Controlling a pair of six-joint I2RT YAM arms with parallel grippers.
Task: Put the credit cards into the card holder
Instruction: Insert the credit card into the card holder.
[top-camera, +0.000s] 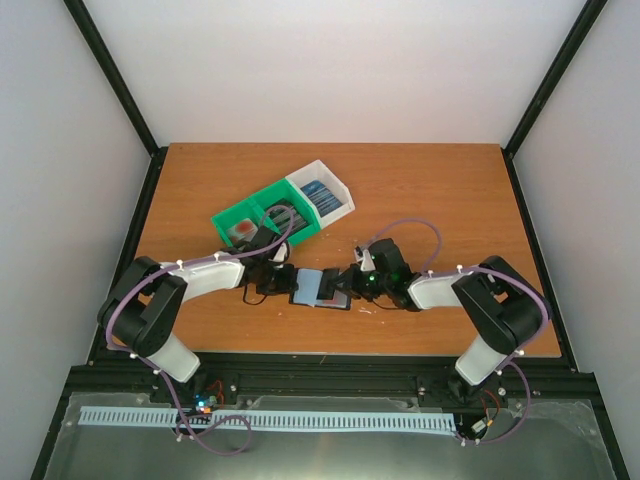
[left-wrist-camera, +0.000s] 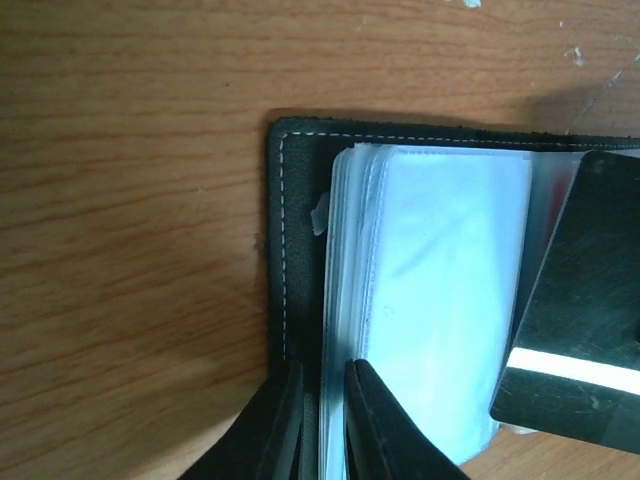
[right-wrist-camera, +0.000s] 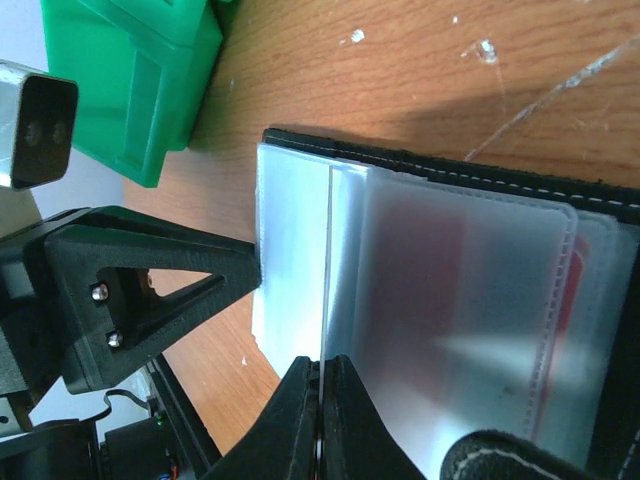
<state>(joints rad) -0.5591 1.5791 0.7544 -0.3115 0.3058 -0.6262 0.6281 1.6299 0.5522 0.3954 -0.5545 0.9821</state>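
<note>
Card holder (left-wrist-camera: 285, 250) lies open, left gripper (left-wrist-camera: 325, 378) clamped on its edge, right gripper (right-wrist-camera: 322, 372) apparently pinching a dark card (left-wrist-camera: 580, 300) edge-on — insertion in hand — next, align it with a pocket mouth.

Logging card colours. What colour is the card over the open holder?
The card is black with a white stripe; left wrist view.

The right gripper (right-wrist-camera: 320, 405) pinches a credit card (right-wrist-camera: 325, 300), seen edge-on, over the open card holder (right-wrist-camera: 450, 165). The left gripper (right-wrist-camera: 240, 268) touches the clear sleeves' left edge. A red card (right-wrist-camera: 480, 290) shows through one frosted sleeve.
</note>
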